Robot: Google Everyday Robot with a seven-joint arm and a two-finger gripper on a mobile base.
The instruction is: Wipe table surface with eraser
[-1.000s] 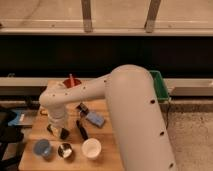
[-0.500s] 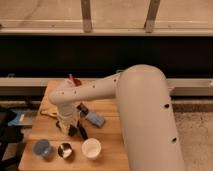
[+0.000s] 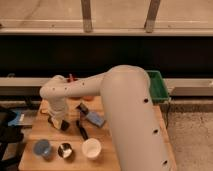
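The light-brown wooden table surface [image 3: 120, 150] fills the lower part of the camera view. My gripper [image 3: 59, 121] hangs from the white arm over the table's left part, down at the wood. A flat black block, the eraser [image 3: 63, 124], sits under its tip and rests on the table. The gripper is shut on it. The wrist hides most of the eraser.
A small black item [image 3: 82, 107], a light-blue block [image 3: 95, 119] and a slender black-handled tool [image 3: 81, 129] lie just right of the gripper. A white cup [image 3: 91, 148], a metal cup [image 3: 64, 150] and a blue cup [image 3: 41, 147] stand along the front edge. A green bin [image 3: 157, 86] is at the back right.
The gripper slid right along the table, then back left, staying low on the wood. The other objects have not moved.
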